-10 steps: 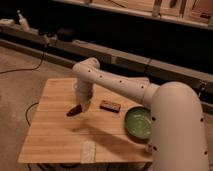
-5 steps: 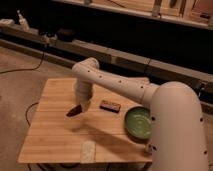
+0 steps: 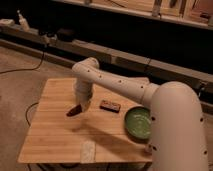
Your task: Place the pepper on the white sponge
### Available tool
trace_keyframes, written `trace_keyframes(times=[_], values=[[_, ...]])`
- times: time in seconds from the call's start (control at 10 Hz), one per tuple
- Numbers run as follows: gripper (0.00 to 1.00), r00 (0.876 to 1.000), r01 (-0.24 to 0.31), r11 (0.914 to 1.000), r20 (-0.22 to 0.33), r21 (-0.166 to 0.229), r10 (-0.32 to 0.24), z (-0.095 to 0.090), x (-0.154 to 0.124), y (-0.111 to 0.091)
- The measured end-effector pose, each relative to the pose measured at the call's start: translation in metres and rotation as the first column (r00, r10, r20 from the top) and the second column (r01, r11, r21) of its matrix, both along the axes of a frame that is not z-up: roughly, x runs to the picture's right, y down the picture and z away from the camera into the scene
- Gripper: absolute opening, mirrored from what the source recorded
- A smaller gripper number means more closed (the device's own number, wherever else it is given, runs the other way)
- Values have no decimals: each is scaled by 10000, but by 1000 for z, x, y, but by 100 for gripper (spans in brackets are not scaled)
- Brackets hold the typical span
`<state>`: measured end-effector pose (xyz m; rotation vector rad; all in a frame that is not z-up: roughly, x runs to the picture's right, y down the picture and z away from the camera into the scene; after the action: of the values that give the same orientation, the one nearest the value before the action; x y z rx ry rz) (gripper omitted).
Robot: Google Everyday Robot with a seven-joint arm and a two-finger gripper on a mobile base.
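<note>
The small dark red pepper [image 3: 74,111] hangs just above the wooden table [image 3: 55,130], left of its middle. My gripper [image 3: 81,106] is shut on the pepper's upper end, with the white arm reaching in from the right. The white sponge [image 3: 88,150], a pale flat pad, lies at the table's front edge, well below and slightly right of the pepper.
A flat dark brown block [image 3: 110,105] lies right of the gripper. A green bowl [image 3: 138,123] sits at the table's right side, next to the robot's white body [image 3: 177,130]. A dark shelf wall runs behind the table.
</note>
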<state>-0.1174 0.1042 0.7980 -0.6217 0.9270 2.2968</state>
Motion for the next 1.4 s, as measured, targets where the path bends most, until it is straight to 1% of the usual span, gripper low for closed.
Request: trace_keyframes(times=[0.5, 0.7, 0.8, 0.9, 1.0, 1.1, 1.2, 1.3, 1.4], values=[[30, 10000, 28, 10000, -15, 13, -28, 0, 1, 1], [30, 9996, -201, 9995, -214, 248, 206, -1, -2, 3], [30, 9985, -436, 9981, -318, 429, 450, -6, -7, 11], [30, 9980, -554, 9973, -273, 473, 567, -16, -16, 33], [30, 9986, -500, 9978, -157, 443, 507, -24, -21, 47], [30, 9993, -363, 9986, 92, 393, 360, -38, -32, 69], [30, 9993, -248, 9990, 291, 364, 238, -49, -39, 87], [30, 9991, -201, 9992, 369, 352, 188, -54, -41, 94], [30, 9992, -204, 9992, 365, 339, 191, -55, -41, 96]])
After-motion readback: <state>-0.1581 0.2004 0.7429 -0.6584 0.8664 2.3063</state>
